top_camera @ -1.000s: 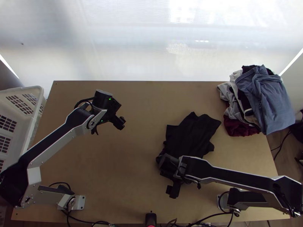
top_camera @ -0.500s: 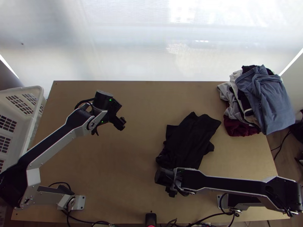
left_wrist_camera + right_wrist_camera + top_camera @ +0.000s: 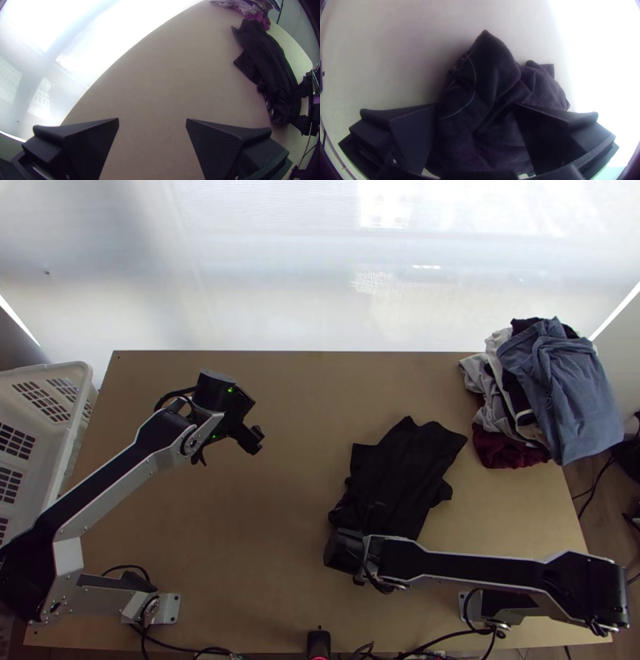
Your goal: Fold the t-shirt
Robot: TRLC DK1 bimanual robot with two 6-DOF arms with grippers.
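We're watching the right gripper (image 3: 475, 104) facing the shirt's (image 3: 400, 480) near end, fingers apart.
The shirt's slanting away over the bench (image 3: 264, 524) toward the pile (image 3: 560, 392); our left gripper (image 3: 152, 119), also spread, is hanging farther off.

It looks like a robot work room, maybe a lab. Two robot arms (image 3: 120, 480) stand on a wooden table (image 3: 256, 540). Cords (image 3: 448, 637) lie on the near side of the left gripper (image 3: 227, 450). Beyond it is a big bright window (image 3: 240, 268), though the glare makes that hard to tell.
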